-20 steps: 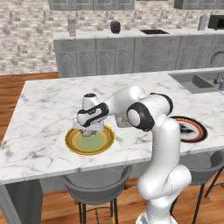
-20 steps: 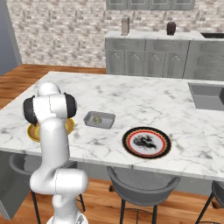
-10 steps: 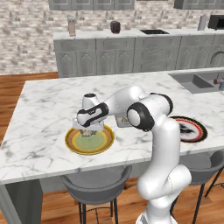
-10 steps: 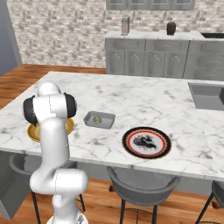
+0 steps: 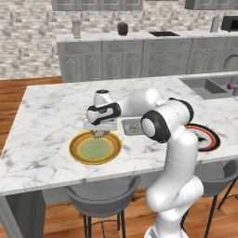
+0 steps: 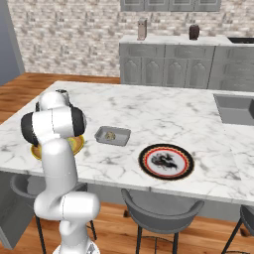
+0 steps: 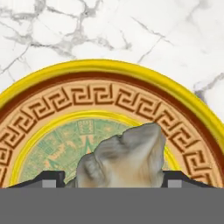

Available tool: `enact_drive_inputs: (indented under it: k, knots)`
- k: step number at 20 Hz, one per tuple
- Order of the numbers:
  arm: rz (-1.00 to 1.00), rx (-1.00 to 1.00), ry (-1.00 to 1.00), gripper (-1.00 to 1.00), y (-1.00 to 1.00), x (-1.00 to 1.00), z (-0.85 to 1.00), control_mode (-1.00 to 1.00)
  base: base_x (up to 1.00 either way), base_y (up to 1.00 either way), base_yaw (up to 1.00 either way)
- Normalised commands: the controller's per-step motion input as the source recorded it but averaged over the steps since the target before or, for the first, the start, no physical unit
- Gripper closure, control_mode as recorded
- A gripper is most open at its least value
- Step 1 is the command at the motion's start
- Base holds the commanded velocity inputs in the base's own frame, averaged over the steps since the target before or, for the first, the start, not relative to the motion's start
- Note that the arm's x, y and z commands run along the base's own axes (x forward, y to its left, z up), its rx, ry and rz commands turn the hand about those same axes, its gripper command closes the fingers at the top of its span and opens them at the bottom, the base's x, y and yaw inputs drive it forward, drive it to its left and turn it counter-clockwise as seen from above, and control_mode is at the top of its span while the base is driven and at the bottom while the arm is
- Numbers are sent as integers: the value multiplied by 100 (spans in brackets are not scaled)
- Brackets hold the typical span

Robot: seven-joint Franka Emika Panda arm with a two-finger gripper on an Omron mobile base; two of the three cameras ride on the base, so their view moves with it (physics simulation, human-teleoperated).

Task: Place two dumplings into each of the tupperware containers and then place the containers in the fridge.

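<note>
Looking at the hand view, you see the fingers (image 7: 116, 178) wide apart, gripping a pale crimped dumpling (image 7: 123, 156), at the bottom centre of the frame above the green middle of the yellow-rimmed plate (image 7: 109, 70). In the left base view, your gripper (image 5: 99, 133) hangs just over that plate (image 5: 95, 148) at centre left on the marble worktop (image 5: 46, 116). Just right of it sits a grey tupperware container (image 5: 131, 126) with a second dumpling (image 6: 111, 134) inside, and the black-and-red plate (image 6: 166, 161) lies further right.
</note>
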Motion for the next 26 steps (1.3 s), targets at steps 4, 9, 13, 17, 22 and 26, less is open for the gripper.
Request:
enact_drive_inputs:
  k: [4, 9, 13, 17, 22, 26]
  knots:
    - [0, 2, 0, 100, -70, 0, 30, -100, 0, 0, 0]
    - [0, 0, 0, 100, -71, 16, 4, -100, 0, 0, 0]
    - [0, 5, 0, 100, -82, 42, 3, -100, 0, 0, 0]
    - [0, 1, 0, 100, -75, 37, 0, -100, 0, 0, 0]
    - [0, 0, 0, 100, -67, 37, 0, -100, 0, 0, 0]
    - [0, 0, 0, 100, -49, 26, 0, -100, 0, 0, 0]
